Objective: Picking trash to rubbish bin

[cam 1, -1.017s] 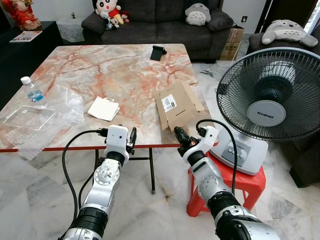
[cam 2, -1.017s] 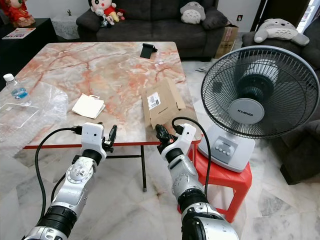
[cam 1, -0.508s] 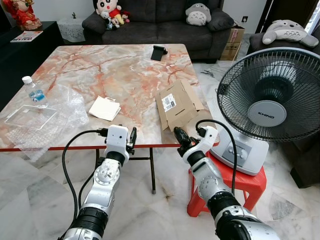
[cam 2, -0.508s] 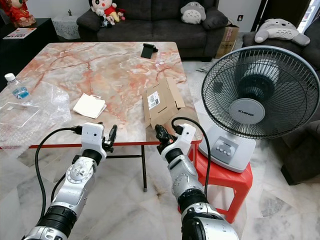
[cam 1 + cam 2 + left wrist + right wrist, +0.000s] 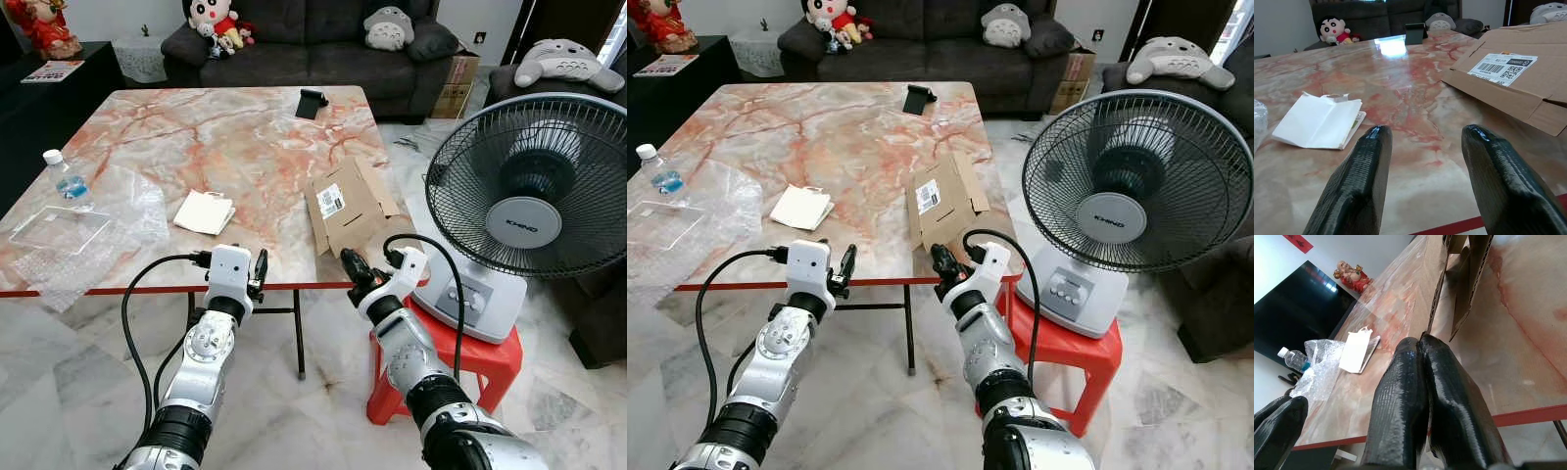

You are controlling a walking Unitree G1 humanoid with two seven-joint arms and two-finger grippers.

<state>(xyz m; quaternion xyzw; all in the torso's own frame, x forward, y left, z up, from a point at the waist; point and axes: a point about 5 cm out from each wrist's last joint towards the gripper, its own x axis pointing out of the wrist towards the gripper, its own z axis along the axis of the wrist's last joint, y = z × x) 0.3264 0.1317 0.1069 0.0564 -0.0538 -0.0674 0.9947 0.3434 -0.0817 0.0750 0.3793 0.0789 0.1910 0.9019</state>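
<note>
**Robot at the desk edge, with trash lying ahead of both hands**

A marble desk fills the upper left of the head view. The left hand sits at lower centre, just off the desk's red front edge, its 2 fingers spread apart and empty. The right hand sits lower centre-right by the same edge, its fingers pressed together, holding nothing.

The trash lies on the desk. A flattened cardboard box with a shipping label rests centre-right, its near end just beyond the right hand. A folded white paper lies centre-left. Crumpled clear plastic wrap and a water bottle sit at far left.

The box looks light and fairly stiff, though its flaps may bend; pinching the near flap seems easiest. The paper is thin and flat, likely hard to lift.
</note>
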